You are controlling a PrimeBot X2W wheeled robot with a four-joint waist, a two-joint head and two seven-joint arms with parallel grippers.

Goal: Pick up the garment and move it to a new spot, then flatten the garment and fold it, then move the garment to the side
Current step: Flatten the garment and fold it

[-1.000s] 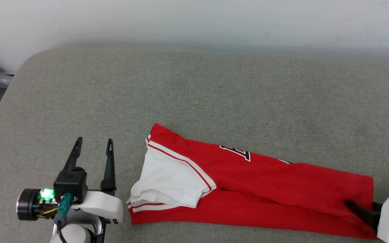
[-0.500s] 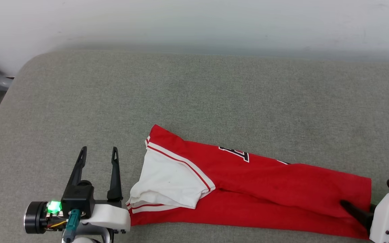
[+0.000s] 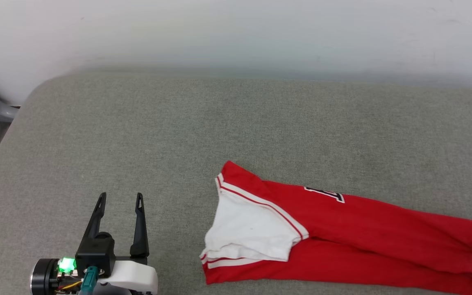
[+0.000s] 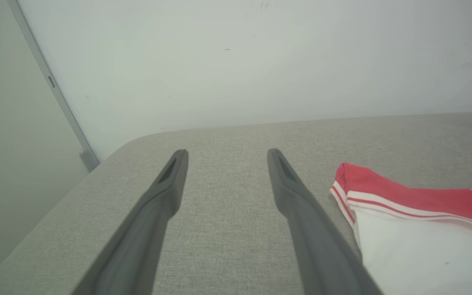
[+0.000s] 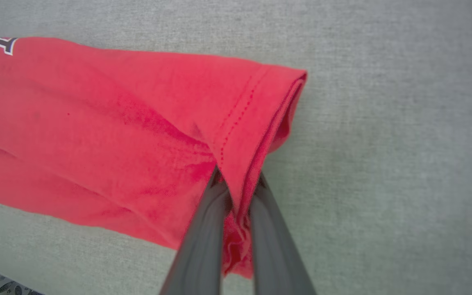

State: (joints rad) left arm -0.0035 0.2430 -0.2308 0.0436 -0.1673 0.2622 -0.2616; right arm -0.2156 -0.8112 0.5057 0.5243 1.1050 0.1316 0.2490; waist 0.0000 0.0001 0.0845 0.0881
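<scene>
While the left gripper (image 3: 121, 197) hung over the near left corner of the grey padded surface (image 3: 187, 123), its two dark fingers stood wide apart with nothing between them, pointing toward the far edge. To its right, along the near edge, the garment (image 3: 355, 237) lay stretched in a long folded band, its white sleeve uppermost at the left end and its red body running rightward. There the right gripper (image 5: 239, 182) pinched the hem tight.
</scene>
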